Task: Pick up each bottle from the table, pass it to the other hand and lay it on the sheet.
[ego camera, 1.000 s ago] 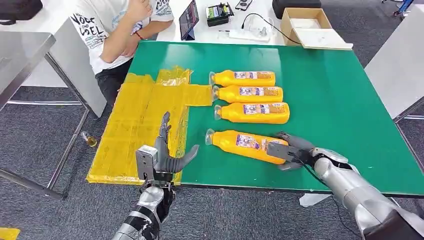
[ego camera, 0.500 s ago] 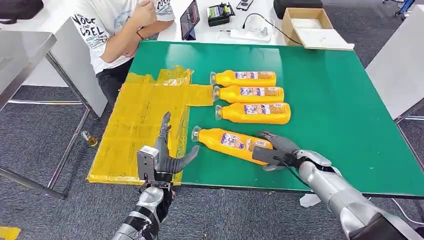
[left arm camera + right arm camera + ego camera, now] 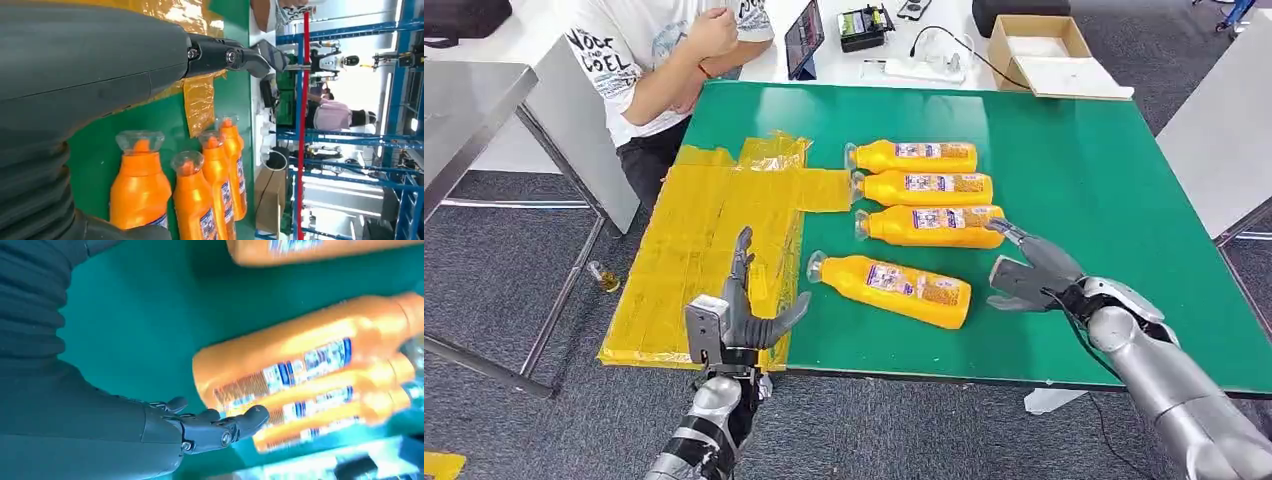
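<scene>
**Bottle on the table, both hands spread wide**

The right hand (image 3: pixel 1032 270) hangs with its fingers apart and nothing in them, just beside the base of the nearest bottle (image 3: pixel 892 287) but clear of it. That bottle lies on its side on the green table (image 3: pixel 1104 180), clear cap aimed at the left hand (image 3: pixel 742 315), which waits fingers splayed and empty over the yellow sheet (image 3: pixel 694 250).

To my eye the pass is the job now. The right hand should come back over the bottle while the left waits, get a firm wrap before any lift, then pass it to the left hand to lay on the sheet.

Glossy orange plastic, rounded body, blue-and-white label. It looks slippery and ready to roll. Three more bottles (image 3: pixel 929 186) lie in a row beyond the right hand.
</scene>
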`<control>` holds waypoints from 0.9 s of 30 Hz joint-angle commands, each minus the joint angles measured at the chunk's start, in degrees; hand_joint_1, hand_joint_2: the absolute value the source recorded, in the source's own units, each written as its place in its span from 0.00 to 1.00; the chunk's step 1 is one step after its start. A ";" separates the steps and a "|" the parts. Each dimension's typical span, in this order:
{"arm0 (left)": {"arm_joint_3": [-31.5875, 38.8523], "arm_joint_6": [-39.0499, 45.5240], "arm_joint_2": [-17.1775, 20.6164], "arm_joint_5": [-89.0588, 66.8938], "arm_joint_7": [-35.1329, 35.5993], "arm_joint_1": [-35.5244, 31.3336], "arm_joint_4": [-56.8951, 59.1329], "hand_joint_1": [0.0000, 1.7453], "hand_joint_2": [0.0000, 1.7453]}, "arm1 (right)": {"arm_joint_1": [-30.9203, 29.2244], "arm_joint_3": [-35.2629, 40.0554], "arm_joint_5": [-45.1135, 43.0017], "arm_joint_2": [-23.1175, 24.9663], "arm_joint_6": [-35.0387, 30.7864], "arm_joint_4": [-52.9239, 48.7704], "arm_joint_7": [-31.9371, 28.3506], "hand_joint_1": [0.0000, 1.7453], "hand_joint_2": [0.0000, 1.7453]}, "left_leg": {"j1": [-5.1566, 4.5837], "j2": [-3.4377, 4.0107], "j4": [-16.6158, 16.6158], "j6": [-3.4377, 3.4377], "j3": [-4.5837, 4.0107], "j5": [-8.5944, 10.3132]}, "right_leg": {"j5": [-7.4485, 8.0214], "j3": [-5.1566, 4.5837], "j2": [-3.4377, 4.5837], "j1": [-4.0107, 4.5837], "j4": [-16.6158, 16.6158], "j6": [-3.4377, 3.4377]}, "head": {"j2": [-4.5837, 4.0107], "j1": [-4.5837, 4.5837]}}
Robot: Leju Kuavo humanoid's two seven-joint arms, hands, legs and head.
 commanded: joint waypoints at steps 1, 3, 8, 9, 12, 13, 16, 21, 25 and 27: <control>2.29 -1.31 0.59 -0.03 0.59 -0.28 1.01 0.00 1.00 | -0.29 -3.19 1.75 -0.37 1.09 -3.99 -0.36 0.00 1.00 | -0.02 0.25 -0.06 0.08 0.28 -0.10 | -0.04 0.23 0.11 0.03 -0.07 -0.13 | 0.00 0.00; 2.52 -1.40 0.61 -0.07 0.74 -0.10 0.85 0.00 1.00 | -0.29 -3.76 1.59 -0.89 1.68 -5.16 -0.65 0.00 1.00 | -0.01 0.36 -0.06 0.11 0.36 -0.13 | -0.06 0.31 0.13 0.05 -0.08 -0.16 | 0.00 -0.02; 2.73 -2.22 0.59 -0.30 1.21 -0.40 1.39 0.00 1.00 | -1.64 -4.33 4.05 3.66 3.08 -1.98 -1.01 0.00 1.00 | -0.01 0.30 -0.06 0.06 0.21 -0.06 | -0.01 0.16 0.14 0.02 -0.07 -0.11 | 0.00 0.00; 2.42 -2.14 0.59 -0.21 1.27 -0.78 1.73 0.00 1.00 | -3.26 -3.34 5.28 7.21 2.35 2.26 -1.45 0.00 1.00 | 0.01 0.50 -0.09 0.08 0.40 -0.14 | -0.01 0.31 0.29 0.07 -0.13 -0.17 | 0.00 0.00; 1.34 -1.84 0.59 0.50 1.46 -2.38 3.60 0.00 1.00 | -8.45 -0.53 9.54 19.44 -3.23 18.01 -2.52 0.00 1.00 | 0.01 0.74 -0.12 0.04 0.38 -0.12 | 0.08 0.23 0.53 0.06 -0.12 -0.17 | 0.00 0.00; 0.96 -1.85 0.59 0.66 1.44 -2.80 4.06 0.00 1.00 | -9.46 0.04 10.20 22.61 -4.87 21.69 -2.49 0.00 1.00 | 0.05 0.79 -0.10 0.01 0.32 -0.10 | 0.12 0.16 0.61 0.09 -0.12 -0.14 | 0.00 -0.02; 0.26 -1.41 0.59 1.12 1.73 -4.07 5.02 0.00 1.00 | -9.26 1.10 11.44 32.03 -9.26 26.73 -1.95 0.00 1.00 | 0.12 0.84 -0.12 -0.01 0.37 -0.07 | 0.10 0.11 0.67 0.18 -0.08 -0.14 | 0.00 0.00; 0.36 -1.35 0.59 1.31 1.79 -4.37 5.21 0.00 1.00 | -9.12 2.24 12.11 34.43 -9.42 27.86 -1.00 0.00 1.00 | 0.27 0.82 -0.13 -0.03 0.50 -0.05 | -0.02 0.19 0.55 0.35 -0.02 -0.21 | 0.00 -0.02; 0.31 -1.23 0.59 1.58 1.80 -4.53 4.94 0.00 1.00 | -8.90 3.63 12.52 35.98 -8.88 29.52 -0.81 0.00 1.00 | 0.32 0.52 -0.08 -0.01 0.41 -0.03 | -0.07 0.21 0.33 0.37 -0.01 -0.17 | 0.00 0.00; 0.36 -1.19 0.59 1.64 1.85 -4.49 4.82 0.00 1.00 | -8.66 4.18 12.62 36.01 -8.93 30.00 -0.64 0.00 1.00 | 0.31 0.51 -0.09 0.02 0.41 -0.04 | -0.07 0.28 0.31 0.35 -0.03 -0.16 | 0.00 0.02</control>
